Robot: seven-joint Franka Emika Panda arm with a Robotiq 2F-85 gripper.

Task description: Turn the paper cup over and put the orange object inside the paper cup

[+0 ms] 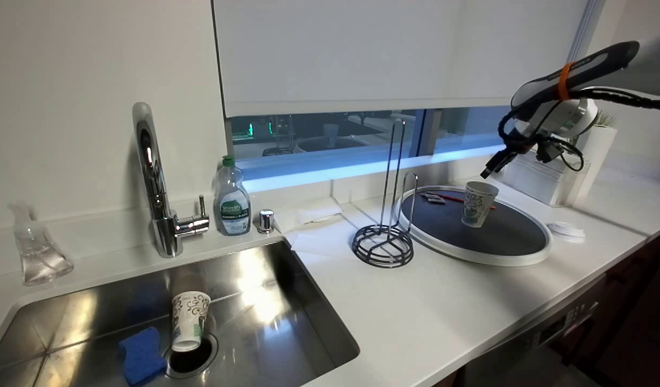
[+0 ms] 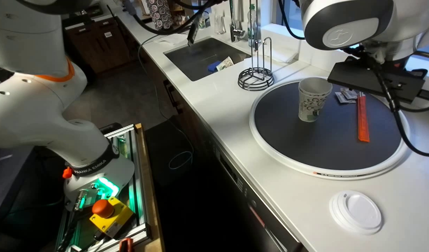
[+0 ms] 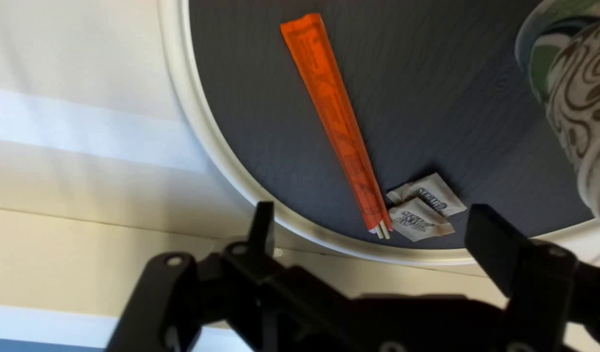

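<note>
Wrist view: gripper (image 3: 370, 214) empty, jaws spread, likely for orange packet (image 3: 338, 124); paper cup (image 3: 586, 105), right, upright, presumably awaiting it.

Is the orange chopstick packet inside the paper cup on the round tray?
No; in the wrist view, the orange chopstick packet lies on the round tray, apart from the paper cup.

In the wrist view the gripper (image 3: 372, 215) has its two black fingers (image 3: 493, 244) spread wide. The arm (image 1: 598, 67) slopes down from the right in an exterior view to a bent wrist (image 1: 569, 118), with the fingers aimed down and leftward; their gap is hard to judge there. In an exterior view the base (image 2: 99, 178) stands low at the left, partly lit green, and the wrist hangs at the upper right.
</note>
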